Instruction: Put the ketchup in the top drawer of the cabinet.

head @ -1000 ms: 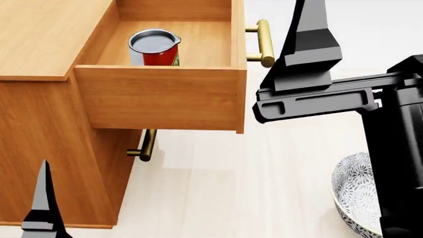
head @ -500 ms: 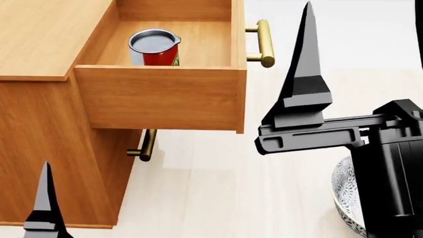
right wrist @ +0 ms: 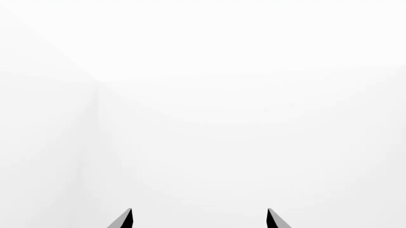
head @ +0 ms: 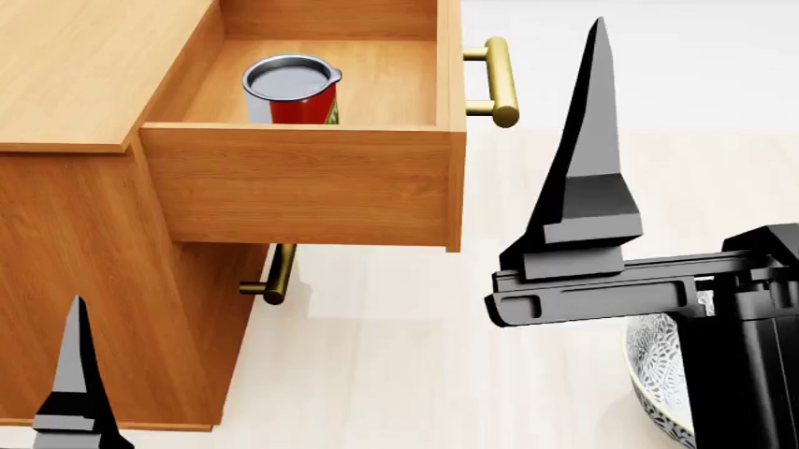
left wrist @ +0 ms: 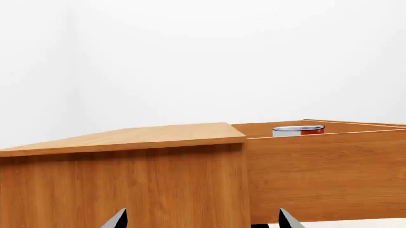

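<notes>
The ketchup [head: 294, 89], a red-labelled tin with a silver top, stands upright inside the open top drawer [head: 299, 182]. Its rim also shows over the drawer wall in the left wrist view [left wrist: 298, 130]. The drawer is pulled out of the orange-brown cabinet [head: 75, 65], and its brass handle [head: 500, 79] faces right. My right gripper [head: 597, 56] is open and empty, pointing up, to the right of the drawer and clear of the handle; its wrist view [right wrist: 198, 216] shows only white wall. My left gripper [head: 78, 318] is open and empty, low beside the cabinet's side [left wrist: 127, 180].
The lower drawer's brass handle [head: 277, 276] sticks out under the open drawer. A grey-patterned bowl [head: 661, 374] sits on the pale floor at the right, partly hidden behind my right arm.
My right gripper has drawn back from the drawer handle, lower and slightly right in the head view. The can and drawer have not moved. The left gripper has barely shifted.
</notes>
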Tool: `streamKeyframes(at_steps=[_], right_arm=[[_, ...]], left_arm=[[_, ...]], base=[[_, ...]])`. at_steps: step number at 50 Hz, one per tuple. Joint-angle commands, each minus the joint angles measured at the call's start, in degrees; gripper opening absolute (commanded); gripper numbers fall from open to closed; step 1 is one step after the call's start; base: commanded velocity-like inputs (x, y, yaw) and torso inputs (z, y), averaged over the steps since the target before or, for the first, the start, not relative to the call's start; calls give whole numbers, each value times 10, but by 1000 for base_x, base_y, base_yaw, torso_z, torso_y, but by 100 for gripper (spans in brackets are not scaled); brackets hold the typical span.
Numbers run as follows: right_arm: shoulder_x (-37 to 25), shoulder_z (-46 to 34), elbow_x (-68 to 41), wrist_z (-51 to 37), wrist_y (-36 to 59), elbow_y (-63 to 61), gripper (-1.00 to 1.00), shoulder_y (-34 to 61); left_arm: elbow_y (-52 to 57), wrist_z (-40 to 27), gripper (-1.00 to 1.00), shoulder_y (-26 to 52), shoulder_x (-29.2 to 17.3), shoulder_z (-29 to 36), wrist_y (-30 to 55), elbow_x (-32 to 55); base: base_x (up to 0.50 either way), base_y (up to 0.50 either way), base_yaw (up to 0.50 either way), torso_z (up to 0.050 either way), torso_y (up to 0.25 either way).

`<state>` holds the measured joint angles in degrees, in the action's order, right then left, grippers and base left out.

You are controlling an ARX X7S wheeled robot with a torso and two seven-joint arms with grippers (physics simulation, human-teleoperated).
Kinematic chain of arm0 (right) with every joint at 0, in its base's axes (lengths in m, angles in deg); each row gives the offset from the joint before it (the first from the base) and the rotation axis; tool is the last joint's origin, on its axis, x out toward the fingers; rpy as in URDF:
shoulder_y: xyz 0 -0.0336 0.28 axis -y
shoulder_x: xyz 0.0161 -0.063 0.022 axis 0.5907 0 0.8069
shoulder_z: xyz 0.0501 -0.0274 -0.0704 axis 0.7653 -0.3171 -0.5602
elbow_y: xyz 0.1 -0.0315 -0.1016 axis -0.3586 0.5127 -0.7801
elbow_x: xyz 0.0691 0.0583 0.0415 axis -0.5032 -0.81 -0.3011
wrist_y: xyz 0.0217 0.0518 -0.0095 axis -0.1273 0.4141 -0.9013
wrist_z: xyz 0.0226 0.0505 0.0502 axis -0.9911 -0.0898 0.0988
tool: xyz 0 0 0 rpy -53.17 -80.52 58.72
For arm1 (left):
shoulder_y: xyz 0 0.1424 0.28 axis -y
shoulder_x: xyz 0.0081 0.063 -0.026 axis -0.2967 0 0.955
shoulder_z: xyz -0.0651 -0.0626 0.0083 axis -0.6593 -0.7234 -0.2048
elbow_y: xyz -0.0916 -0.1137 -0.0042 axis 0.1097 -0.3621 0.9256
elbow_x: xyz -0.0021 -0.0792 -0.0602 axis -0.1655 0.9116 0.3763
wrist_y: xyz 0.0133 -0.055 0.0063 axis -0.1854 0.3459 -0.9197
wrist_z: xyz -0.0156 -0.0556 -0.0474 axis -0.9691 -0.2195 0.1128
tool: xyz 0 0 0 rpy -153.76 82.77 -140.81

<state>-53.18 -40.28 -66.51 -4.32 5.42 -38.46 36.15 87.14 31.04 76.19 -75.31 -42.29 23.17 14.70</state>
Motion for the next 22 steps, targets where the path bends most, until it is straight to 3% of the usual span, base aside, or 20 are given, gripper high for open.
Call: streamKeyframes(at_steps=[1, 22], right_arm=[[-16, 9, 10, -13, 19, -36, 100, 11], [-29, 25, 5, -24, 49, -78, 100, 33]], left_arm=[[22, -6, 100, 2, -6, -2, 12, 4], [53, -17, 100, 1, -16, -6, 23, 10]], base=[[0, 0, 0, 0, 0], [0, 0, 0, 0, 0]])
